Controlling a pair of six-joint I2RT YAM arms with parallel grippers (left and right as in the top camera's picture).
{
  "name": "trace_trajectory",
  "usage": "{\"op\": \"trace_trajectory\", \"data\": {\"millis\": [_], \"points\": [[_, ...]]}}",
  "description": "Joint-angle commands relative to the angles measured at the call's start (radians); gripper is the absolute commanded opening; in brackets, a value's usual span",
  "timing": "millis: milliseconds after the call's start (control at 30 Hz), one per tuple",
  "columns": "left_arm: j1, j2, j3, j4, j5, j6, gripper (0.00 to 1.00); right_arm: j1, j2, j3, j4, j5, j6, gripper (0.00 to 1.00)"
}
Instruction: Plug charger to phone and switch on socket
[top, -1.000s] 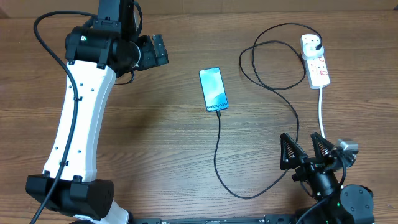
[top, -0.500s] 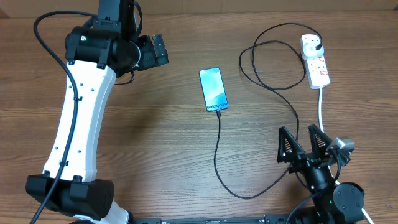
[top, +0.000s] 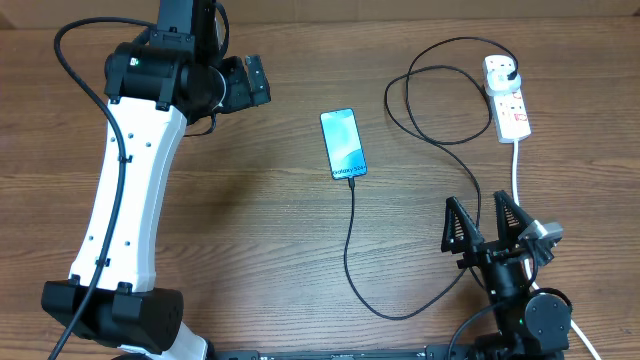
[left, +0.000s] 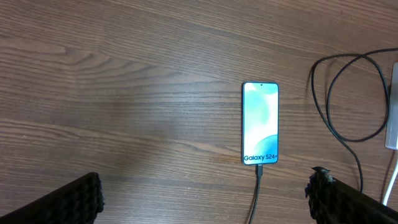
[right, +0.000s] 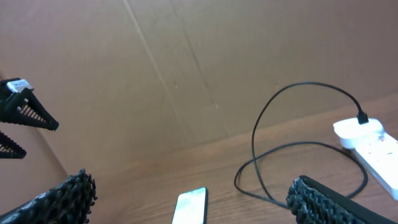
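Phone, one slim light-blue-screened rectangle (top: 343, 144), lies centre frame. One thin black charger cable (top: 349, 250) meets its lower edge; the black plug (top: 512, 72) sits in one white power strip (top: 507, 100), upper right. My left gripper (left: 208, 202) and right gripper (top: 483, 228) stand wide open, empty.

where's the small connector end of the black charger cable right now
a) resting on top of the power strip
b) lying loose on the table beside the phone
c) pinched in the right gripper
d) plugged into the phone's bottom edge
d: in the left wrist view the charger meets the short edge of the phone just below the Galaxy S24 text, with no gap showing.
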Motion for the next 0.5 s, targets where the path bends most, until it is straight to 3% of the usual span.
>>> {"op": "trace_trajectory", "data": {"millis": [0,133,467], "points": [[-0.007,-0.001,0.006,0.001,0.003,-0.007,1.00,0.003,-0.012,-0.043,0.048,0.009,-0.027,1.00],[-0.007,-0.001,0.006,0.001,0.003,-0.007,1.00,0.003,-0.012,-0.089,0.124,-0.001,-0.050,1.00],[-0.007,-0.001,0.006,0.001,0.003,-0.007,1.00,0.002,-0.012,-0.092,0.120,0.002,-0.176,1.00]]}}
